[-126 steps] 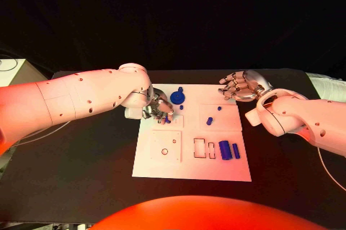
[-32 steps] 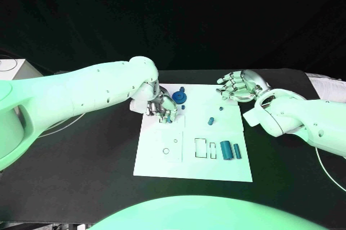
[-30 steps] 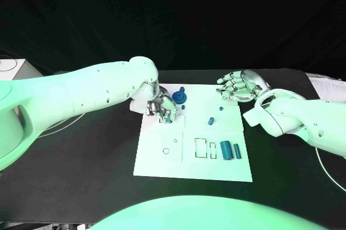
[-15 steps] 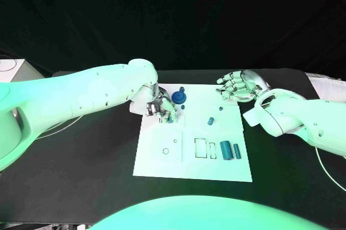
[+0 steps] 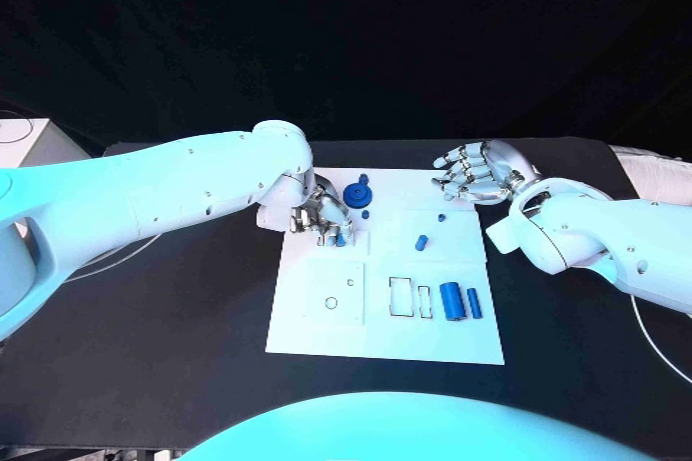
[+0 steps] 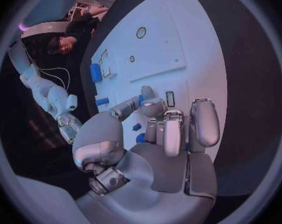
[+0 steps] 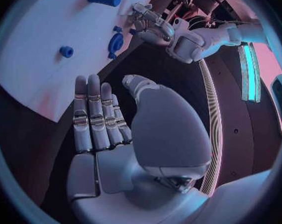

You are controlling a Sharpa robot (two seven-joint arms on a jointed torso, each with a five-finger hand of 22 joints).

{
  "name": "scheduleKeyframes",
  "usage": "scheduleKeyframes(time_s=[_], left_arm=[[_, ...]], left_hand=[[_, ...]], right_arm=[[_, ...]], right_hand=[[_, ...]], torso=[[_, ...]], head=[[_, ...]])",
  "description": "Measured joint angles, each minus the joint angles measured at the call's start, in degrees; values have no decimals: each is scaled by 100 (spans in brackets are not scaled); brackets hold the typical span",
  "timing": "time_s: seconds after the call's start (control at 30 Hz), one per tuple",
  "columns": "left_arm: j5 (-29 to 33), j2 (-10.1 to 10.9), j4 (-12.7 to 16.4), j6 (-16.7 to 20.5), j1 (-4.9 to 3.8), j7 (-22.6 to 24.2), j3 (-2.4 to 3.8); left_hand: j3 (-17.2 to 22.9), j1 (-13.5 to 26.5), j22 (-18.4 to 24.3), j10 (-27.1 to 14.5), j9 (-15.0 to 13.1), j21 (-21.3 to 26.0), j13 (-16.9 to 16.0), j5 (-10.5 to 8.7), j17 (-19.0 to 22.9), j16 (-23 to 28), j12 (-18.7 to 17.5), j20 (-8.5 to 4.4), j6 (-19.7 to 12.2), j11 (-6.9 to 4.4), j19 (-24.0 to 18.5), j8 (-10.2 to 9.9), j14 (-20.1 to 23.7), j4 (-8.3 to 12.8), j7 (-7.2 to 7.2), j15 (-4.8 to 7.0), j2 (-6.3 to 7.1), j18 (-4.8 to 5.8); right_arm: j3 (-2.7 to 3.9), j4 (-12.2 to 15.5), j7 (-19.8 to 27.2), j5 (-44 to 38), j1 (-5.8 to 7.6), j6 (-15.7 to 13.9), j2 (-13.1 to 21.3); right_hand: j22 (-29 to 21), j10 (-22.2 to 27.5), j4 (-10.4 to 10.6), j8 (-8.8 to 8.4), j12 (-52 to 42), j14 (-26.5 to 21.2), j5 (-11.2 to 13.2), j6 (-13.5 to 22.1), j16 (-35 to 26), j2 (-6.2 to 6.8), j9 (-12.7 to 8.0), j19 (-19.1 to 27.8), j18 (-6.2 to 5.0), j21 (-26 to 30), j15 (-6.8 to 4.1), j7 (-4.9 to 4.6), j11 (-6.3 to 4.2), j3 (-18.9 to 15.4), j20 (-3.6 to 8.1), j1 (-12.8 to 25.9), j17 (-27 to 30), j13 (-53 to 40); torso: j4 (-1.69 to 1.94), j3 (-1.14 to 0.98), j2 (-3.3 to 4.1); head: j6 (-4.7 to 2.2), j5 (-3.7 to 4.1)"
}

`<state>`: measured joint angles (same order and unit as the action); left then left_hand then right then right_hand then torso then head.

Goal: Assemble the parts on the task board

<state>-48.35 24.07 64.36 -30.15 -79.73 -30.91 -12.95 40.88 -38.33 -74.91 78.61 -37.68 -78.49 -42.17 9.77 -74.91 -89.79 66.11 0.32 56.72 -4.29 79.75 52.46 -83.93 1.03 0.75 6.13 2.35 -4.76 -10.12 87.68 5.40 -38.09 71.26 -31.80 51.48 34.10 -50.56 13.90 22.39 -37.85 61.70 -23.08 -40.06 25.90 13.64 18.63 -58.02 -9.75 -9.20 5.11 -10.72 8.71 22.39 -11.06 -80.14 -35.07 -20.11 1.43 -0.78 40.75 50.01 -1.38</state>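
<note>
Left robot hand (image 5: 320, 221) pinching small blue part (image 5: 333, 239) over task board (image 5: 387, 331); misalignment risks jam. Right robot hand (image 5: 473, 175) open, empty.

- We see cool blue light on the arms and board (image 5: 387, 326); surroundings black.
- Wrist views bend straight edges, dark rims.
- Soft shadows; mild glare on the fingers (image 7: 91, 117).

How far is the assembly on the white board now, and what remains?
Early stage. Nothing looks clearly seated yet. The left hand works a small blue part at the white task board's far left. The right hand hovers open. Left to place: the round blue disc, the small blue peg and two blue cylinders beside empty rectangular slots.
</note>
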Motion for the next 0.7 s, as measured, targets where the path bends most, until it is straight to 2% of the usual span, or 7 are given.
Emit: scheduleKeyframes(time_s=[0.13,0.23,0.53,0.57,0.63,0.7], left_arm=[[-56,113,68,72,4,15,26],[-105,186,134,131,9,23,42],[-249,317,279,265,20,27,63],[-265,325,288,280,20,27,64],[-291,337,293,301,20,24,65],[-312,346,296,323,20,19,66]], left_hand=[[-136,-65,0,0,-31,0,-7,-1,0,0,0,0,0,0,0,-10,0,-41,1,0,46,0],[-343,-149,0,0,-62,0,-12,-13,0,0,-27,0,-1,0,0,-38,0,-126,0,0,127,0],[-959,-341,0,0,-151,0,-48,-17,0,0,-55,0,20,0,0,-112,0,-520,21,0,277,0],[-1018,-354,0,0,-163,0,-53,-56,0,0,-55,0,20,0,0,-112,0,-579,21,0,285,0],[-1182,-463,0,0,-190,0,-62,-255,0,0,-55,0,20,0,0,-150,-16,-697,21,16,305,0],[-1344,-600,0,0,-230,0,-70,-549,0,0,-75,0,20,0,0,-172,-23,-859,21,22,310,0]], right_arm=[[-1,-2,3,0,-2,5,3],[-1,-2,4,0,-5,8,5],[-1,-5,8,3,-23,16,10],[-1,-5,8,3,-25,16,11],[-1,-5,9,4,-28,18,13],[-1,-5,9,4,-31,19,13]], right_hand=[[0,0,0,0,0,0,0,0,0,0,0,0,0,0,0,0,0,0,0,0,-4,0],[0,0,0,0,0,0,0,0,-22,0,0,0,0,0,0,0,0,0,0,0,-4,0],[-5,0,0,0,0,0,0,0,-22,0,0,0,0,0,0,0,0,0,0,0,-3,0],[-5,0,0,0,0,0,0,0,-22,0,0,0,0,23,0,0,0,0,0,0,-3,5],[-5,0,0,0,0,0,0,0,-22,0,0,0,0,24,0,0,0,0,0,0,-3,6],[-5,0,0,0,0,0,0,0,-22,0,0,0,0,24,0,0,0,0,0,0,-3,6]], torso=[[1,1,-2],[1,1,-3],[5,4,-4],[5,5,-4],[4,4,-3],[4,3,-3]], head=[[0,6],[0,8],[0,3],[0,1],[0,0],[0,-3]])
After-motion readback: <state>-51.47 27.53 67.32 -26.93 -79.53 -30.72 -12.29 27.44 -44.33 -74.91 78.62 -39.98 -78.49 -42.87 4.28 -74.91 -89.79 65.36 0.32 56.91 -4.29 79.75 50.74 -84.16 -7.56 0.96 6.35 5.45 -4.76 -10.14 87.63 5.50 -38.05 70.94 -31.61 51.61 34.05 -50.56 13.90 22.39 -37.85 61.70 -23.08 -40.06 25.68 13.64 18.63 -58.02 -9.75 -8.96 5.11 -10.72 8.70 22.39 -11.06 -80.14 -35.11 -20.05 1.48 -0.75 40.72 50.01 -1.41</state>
